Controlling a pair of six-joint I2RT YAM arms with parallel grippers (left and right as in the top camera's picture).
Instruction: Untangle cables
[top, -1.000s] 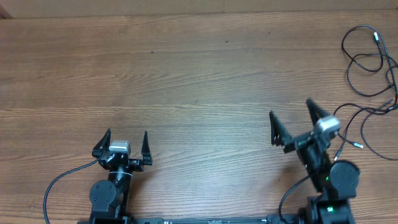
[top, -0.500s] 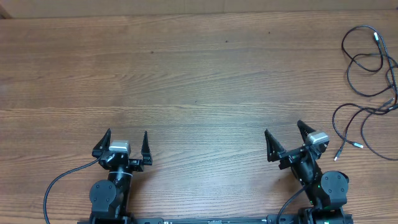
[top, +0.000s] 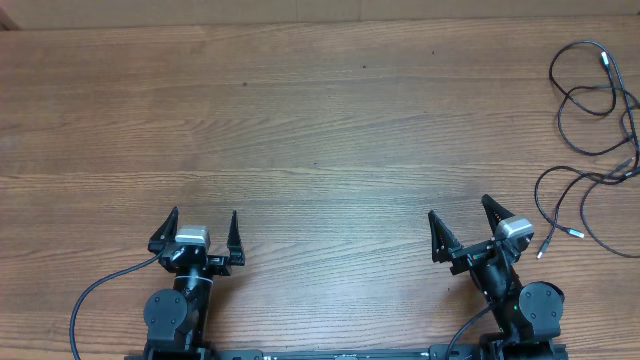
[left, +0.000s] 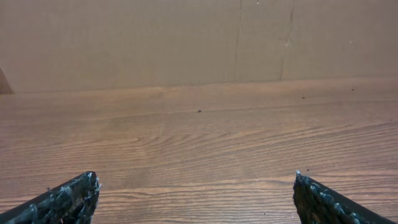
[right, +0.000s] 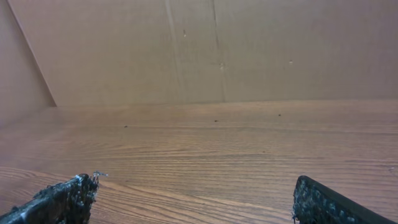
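The cables (top: 592, 110) are thin black cords lying in tangled loops at the far right of the wooden table (top: 320, 120), in the overhead view only. Small silver plug tips (top: 543, 247) lie at their near end. My right gripper (top: 460, 208) stands open near the front edge, a short way left of the cables and touching none of them. My left gripper (top: 203, 215) stands open at the front left, far from them. In the wrist views the left gripper (left: 195, 177) and the right gripper (right: 196, 179) show only bare wood between their fingers.
A cardboard wall (left: 186, 37) rises behind the table's far edge. A thicker black wire (top: 90, 295) fixed to the left arm curls at the front left.
My right arm has drawn back toward its base and slightly left, away from the cables, its gripper still open. The left arm and the cables have not moved.
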